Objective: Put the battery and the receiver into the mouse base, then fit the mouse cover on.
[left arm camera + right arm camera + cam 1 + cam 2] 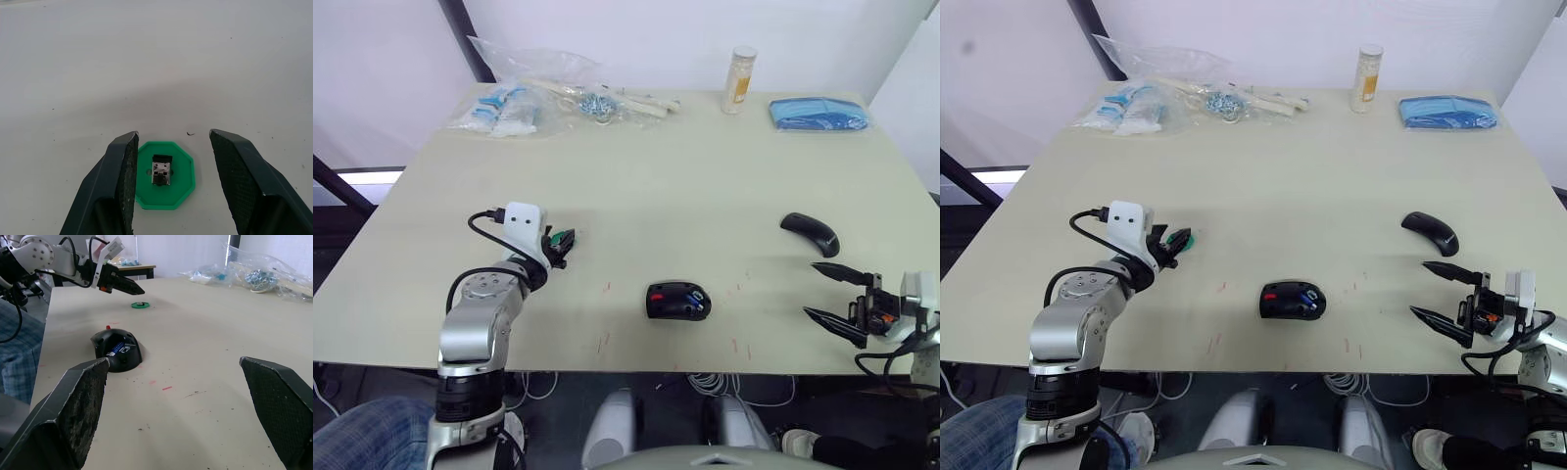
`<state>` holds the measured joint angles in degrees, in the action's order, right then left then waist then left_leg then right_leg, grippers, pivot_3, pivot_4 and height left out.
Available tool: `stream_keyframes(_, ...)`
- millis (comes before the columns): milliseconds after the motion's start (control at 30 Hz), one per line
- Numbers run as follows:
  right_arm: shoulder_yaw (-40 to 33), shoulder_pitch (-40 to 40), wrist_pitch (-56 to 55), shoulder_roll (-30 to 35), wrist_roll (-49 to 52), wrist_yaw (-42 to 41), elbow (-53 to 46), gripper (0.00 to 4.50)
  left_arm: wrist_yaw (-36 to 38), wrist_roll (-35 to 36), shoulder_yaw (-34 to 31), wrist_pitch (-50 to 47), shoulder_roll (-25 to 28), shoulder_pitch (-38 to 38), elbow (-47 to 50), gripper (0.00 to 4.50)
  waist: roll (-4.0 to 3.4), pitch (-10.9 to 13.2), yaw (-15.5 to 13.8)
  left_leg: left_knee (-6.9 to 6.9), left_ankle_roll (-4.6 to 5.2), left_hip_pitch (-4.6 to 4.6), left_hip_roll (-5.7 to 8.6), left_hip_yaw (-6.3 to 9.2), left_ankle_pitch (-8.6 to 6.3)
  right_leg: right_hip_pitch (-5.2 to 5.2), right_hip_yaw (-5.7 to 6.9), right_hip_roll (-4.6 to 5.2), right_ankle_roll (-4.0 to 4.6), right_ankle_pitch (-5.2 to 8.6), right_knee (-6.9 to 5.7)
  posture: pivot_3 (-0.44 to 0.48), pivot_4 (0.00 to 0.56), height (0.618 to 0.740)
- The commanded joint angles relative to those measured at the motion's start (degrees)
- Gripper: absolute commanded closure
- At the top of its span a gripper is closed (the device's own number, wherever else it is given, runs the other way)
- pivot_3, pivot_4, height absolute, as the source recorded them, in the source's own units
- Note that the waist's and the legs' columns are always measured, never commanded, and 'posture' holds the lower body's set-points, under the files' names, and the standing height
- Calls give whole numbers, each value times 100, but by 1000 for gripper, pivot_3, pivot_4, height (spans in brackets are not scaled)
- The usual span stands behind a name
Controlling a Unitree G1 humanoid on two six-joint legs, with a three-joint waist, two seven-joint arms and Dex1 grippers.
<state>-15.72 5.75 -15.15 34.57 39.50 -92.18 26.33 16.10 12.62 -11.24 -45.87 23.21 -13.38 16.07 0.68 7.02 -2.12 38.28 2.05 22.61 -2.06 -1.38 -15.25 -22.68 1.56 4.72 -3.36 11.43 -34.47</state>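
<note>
The pale surface (685, 186) carries everything. Along its far edge lie clear plastic bags (543, 98) of small parts at the left, a capped pale bottle (738, 80) standing upright toward the right, and a blue packet (818, 114) further right.

The left gripper (171, 183) hangs low over the near-left part of the surface, its 2 fingers spread apart with nothing between them but air. Below it, on the surface, sits a green octagonal disc (166, 175), nearer 1 finger than the other and touched by neither.

The right gripper (837, 294) is at the near-right edge, its 2 fingers wide apart and holding nothing, pointing toward the middle of the surface.

The mouse base (677, 301) rests near the front centre, between the 2 grippers and apart from both, open side up, with a red patch showing at its left end. The mouse cover (812, 232) lies on the right side, beyond the right gripper and apart from it, arched side up.

The battery (695, 303) lies inside the mouse base, in its right part.

The receiver (161, 170) sits on the middle of the green disc, between the left gripper's open fingers and untouched.
</note>
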Motion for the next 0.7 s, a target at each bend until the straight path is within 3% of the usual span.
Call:
stream_keyframes(33,-105,20,-25,35,81,-32,-81,0,-24,39,-140,17,79,-79,16,3174,0,0,1,0,0,0,0,0,0,0,0,0,0,0,0,0,150,740)
stream_keyframes(700,-83,36,-39,58,82,-32,-36,0,-16,136,-189,-103,111,-20,-191,3174,0,0,1,0,-1,0,0,0,-1,0,0,0,0,0,0,0,150,740)
